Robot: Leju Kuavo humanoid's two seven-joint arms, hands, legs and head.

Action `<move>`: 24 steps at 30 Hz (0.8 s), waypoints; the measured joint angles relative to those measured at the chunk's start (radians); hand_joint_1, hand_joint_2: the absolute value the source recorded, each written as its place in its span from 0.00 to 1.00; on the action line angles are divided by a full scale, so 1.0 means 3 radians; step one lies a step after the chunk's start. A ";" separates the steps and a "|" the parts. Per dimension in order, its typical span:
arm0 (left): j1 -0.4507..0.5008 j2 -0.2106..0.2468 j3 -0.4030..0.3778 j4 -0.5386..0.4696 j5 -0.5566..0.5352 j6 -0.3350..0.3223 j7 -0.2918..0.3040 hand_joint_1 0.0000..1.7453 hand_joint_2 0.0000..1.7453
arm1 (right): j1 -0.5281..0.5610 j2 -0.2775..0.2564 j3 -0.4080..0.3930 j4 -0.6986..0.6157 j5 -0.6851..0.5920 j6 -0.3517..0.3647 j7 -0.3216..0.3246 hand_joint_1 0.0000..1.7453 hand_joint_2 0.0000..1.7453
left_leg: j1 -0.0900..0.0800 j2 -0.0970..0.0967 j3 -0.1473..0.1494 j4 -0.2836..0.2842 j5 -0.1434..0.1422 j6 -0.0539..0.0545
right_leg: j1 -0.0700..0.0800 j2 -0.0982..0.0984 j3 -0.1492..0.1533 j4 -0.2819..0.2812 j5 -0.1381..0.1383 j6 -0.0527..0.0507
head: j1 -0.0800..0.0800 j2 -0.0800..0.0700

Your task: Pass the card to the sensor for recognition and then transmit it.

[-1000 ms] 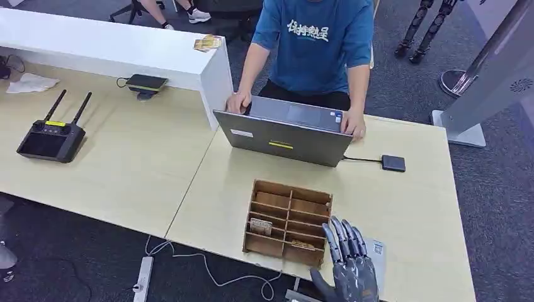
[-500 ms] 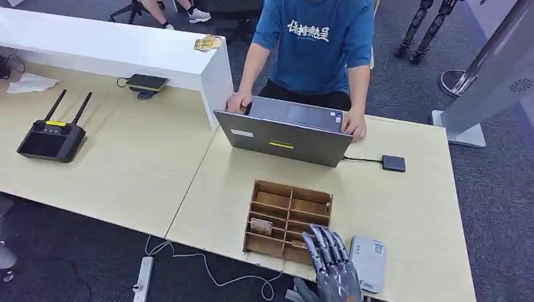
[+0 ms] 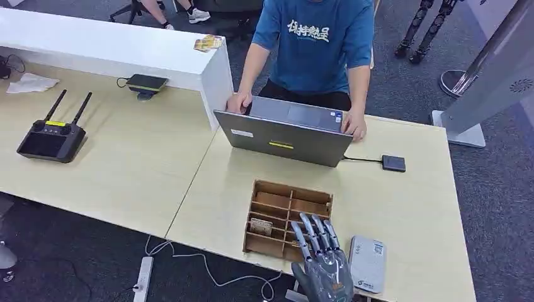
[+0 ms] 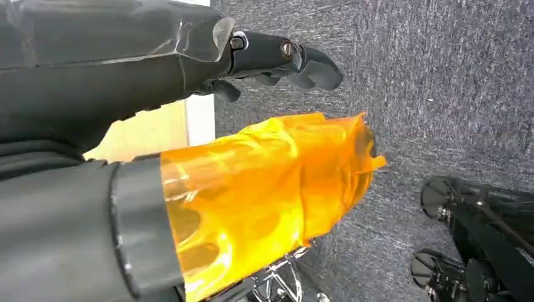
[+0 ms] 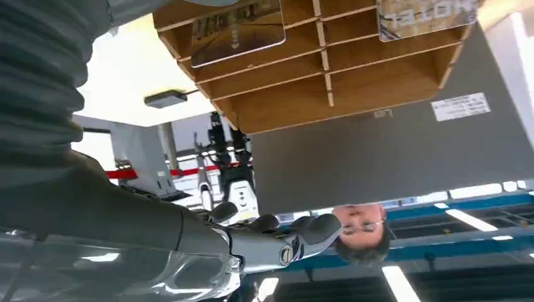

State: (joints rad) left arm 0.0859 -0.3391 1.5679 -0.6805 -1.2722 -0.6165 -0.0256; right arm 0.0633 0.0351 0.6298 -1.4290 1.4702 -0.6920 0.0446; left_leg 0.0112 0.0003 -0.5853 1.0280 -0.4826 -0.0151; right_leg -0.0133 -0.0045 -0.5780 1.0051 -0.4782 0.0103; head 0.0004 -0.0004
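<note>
**Right hand over the card box, card just ahead of its fingers**

The right hand (image 3: 322, 267) hangs at the near edge of the table (image 3: 409, 207), fingers spread and straight, grasping nothing. Its fingertips overlap the near right compartments of the wooden card box (image 3: 288, 220). A card (image 3: 261, 226) stands in a near left slot, to the hand's left and slightly ahead, its long axis apparently running across the box. A second card (image 5: 425, 14) lies in a nearer compartment. The grey card reader (image 3: 368, 263) rests just right of the hand. The left hand (image 4: 277, 60) hangs over the carpet, fingers nearly straight, holding nothing. The right hand is the nearer one.
</note>
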 joint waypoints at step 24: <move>0.0000 0.0000 0.0000 -0.0027 0.0106 0.0027 0.0067 0.00 0.00 | -0.0358 -0.0037 0.0291 0.0721 -0.0192 0.0312 0.0566 0.00 1.00 | 0.0000 0.0000 0.0000 0.0000 0.0000 0.0000 | 0.0000 0.0000 0.0000 0.0000 0.0000 0.0000 | 0.0000 0.0000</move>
State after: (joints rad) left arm 0.0860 -0.3391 1.5679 -0.6886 -1.2406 -0.6085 -0.0053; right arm -0.0440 0.0240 0.7172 -1.2127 1.4125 -0.5985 0.2144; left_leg 0.0111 0.0003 -0.5854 1.0280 -0.4826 -0.0151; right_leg -0.0134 -0.0047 -0.5780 1.0051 -0.4782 0.0103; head 0.0004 -0.0004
